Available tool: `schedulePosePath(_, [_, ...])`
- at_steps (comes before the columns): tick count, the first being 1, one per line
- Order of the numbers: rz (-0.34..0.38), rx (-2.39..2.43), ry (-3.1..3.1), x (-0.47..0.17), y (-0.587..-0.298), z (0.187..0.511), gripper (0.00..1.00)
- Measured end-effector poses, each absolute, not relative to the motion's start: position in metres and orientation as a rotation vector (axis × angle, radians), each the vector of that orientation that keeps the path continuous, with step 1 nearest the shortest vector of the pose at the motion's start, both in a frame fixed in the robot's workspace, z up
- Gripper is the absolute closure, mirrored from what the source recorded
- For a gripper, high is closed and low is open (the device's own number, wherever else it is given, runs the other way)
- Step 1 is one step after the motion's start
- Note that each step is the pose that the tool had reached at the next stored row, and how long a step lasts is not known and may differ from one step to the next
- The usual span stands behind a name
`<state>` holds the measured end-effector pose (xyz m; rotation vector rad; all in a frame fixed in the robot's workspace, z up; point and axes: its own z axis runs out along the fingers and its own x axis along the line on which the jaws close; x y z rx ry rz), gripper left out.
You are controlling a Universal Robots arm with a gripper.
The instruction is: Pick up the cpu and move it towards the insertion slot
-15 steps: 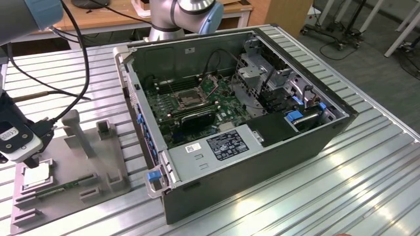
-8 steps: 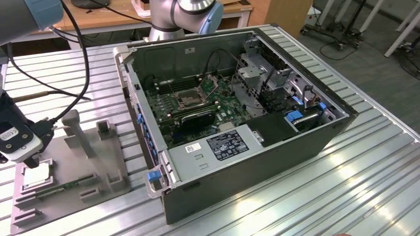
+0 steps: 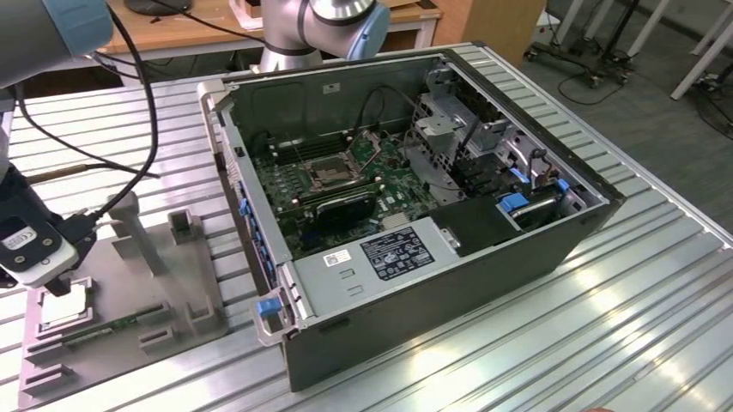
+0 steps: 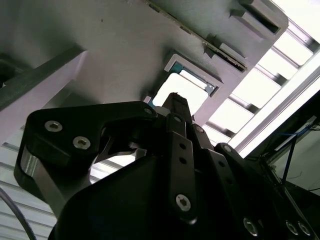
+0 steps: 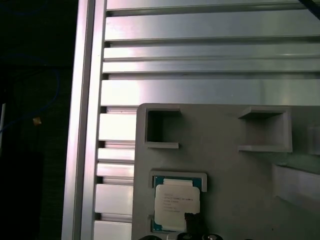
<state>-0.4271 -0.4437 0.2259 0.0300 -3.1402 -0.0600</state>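
The cpu lies flat in a square recess of the grey holder plate at the exterior view's left. Its silvery top with a blue-green rim is seen in both wrist views. My gripper hangs just above the chip's edge, and its dark tip overlaps one corner of the chip. Whether it touches the chip I cannot tell. The insertion slot, a silvery frame with a dark centre, sits on the green board inside the open computer case, well to the right of the gripper.
A long green memory stick lies on the holder plate beside the cpu, among raised grey blocks and posts. Black cables hang from the arm. The case walls stand between the plate and the board. The ribbed metal table carries everything.
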Motion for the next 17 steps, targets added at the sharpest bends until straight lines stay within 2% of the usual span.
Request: schedulePosePath(17, [-0.060, 0.030, -3.140, -0.4322, -0.4437, 0.2176, 0.89])
